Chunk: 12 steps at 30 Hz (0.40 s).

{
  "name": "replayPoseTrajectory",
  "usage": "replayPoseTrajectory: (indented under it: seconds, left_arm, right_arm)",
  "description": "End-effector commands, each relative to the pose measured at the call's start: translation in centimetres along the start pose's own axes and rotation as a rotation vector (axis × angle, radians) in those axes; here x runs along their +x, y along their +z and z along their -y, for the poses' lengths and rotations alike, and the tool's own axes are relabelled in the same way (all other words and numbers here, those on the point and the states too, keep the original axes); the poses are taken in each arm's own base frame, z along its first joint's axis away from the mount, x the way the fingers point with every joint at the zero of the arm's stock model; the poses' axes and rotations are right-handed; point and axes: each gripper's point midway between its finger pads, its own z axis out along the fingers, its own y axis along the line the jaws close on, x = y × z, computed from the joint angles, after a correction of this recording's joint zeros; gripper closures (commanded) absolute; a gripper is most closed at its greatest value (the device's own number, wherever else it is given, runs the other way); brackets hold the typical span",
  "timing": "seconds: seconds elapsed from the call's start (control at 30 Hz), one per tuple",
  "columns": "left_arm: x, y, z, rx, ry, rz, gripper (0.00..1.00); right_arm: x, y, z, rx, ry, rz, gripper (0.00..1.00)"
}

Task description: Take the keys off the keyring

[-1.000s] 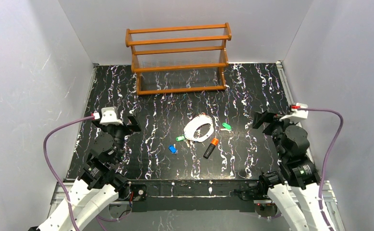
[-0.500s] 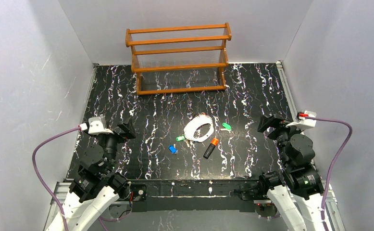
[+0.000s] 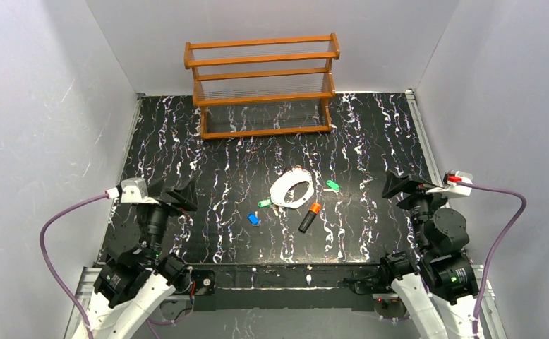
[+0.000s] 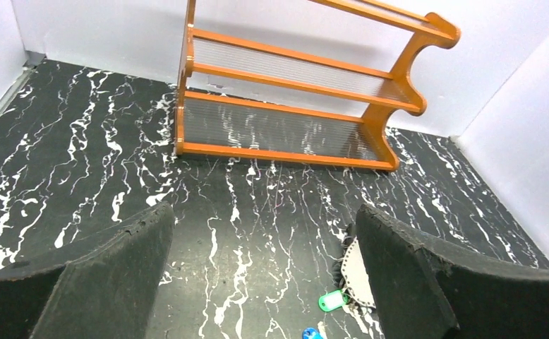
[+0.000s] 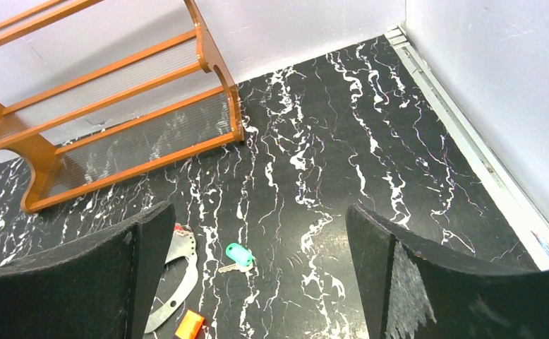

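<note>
The pale keyring (image 3: 291,189) lies flat at the table's middle. One green key (image 3: 264,203) lies against its lower left rim; I cannot tell if it is attached. A second green key (image 3: 332,187) lies apart to its right. The blue key (image 3: 254,219) lies apart at the lower left. My left gripper (image 3: 173,193) is open and empty, well left of the ring. My right gripper (image 3: 406,185) is open and empty, well to the right. The left wrist view shows the ring (image 4: 360,275), green key (image 4: 333,300) and blue key (image 4: 312,332). The right wrist view shows the ring (image 5: 180,272) and green key (image 5: 238,255).
A black marker with an orange cap (image 3: 309,216) lies just below the ring; its cap shows in the right wrist view (image 5: 189,325). An orange wooden shelf rack (image 3: 261,85) stands at the back. Grey walls close in the black marbled table (image 3: 370,127) on three sides.
Both arms have drawn back toward the near edge and outward, their wrists lower in the top view. The keyring, keys and marker have not moved.
</note>
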Motion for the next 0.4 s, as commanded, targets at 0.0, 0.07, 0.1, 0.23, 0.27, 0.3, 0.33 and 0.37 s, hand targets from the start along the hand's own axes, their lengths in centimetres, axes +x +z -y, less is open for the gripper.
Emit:
replayPoseTrajectory:
  seconds: [0.0, 0.07, 0.1, 0.23, 0.27, 0.3, 0.33, 0.37]
  left_arm:
    - [-0.4, -0.26, 0.79, 0.054, -0.009, 0.023, 0.02]
    - [-0.46, -0.3, 0.82, 0.057, -0.01, 0.026, 0.02]
    - [-0.49, -0.32, 0.91, 0.063, -0.007, 0.026, 0.02]
    - [-0.49, -0.44, 1.18, 0.084, 0.001, 0.028, 0.02]
    - [-0.45, -0.44, 1.2, 0.086, 0.002, 0.027, 0.02]
    - [-0.46, -0.43, 1.23, 0.087, 0.002, 0.027, 0.02]
    - [-0.32, -0.36, 1.21, 0.084, 0.005, 0.022, 0.02]
    - [-0.32, -0.33, 1.16, 0.08, 0.005, 0.021, 0.02]
  right_arm:
    - [-0.85, -0.34, -0.16, -0.017, 0.01, 0.044, 0.01]
    - [-0.81, -0.35, -0.22, -0.021, 0.007, 0.042, 0.01]
    - [-0.83, -0.35, -0.22, -0.021, 0.006, 0.042, 0.01]
    - [-0.74, -0.33, -0.34, -0.028, 0.004, 0.038, 0.01]
    - [-0.7, -0.32, -0.33, -0.028, 0.003, 0.038, 0.01]
    - [-0.7, -0.32, -0.35, -0.029, 0.002, 0.037, 0.01]
    - [-0.67, -0.31, -0.35, -0.029, 0.001, 0.037, 0.01]
    - [-0.63, -0.3, -0.32, -0.028, -0.001, 0.036, 0.01]
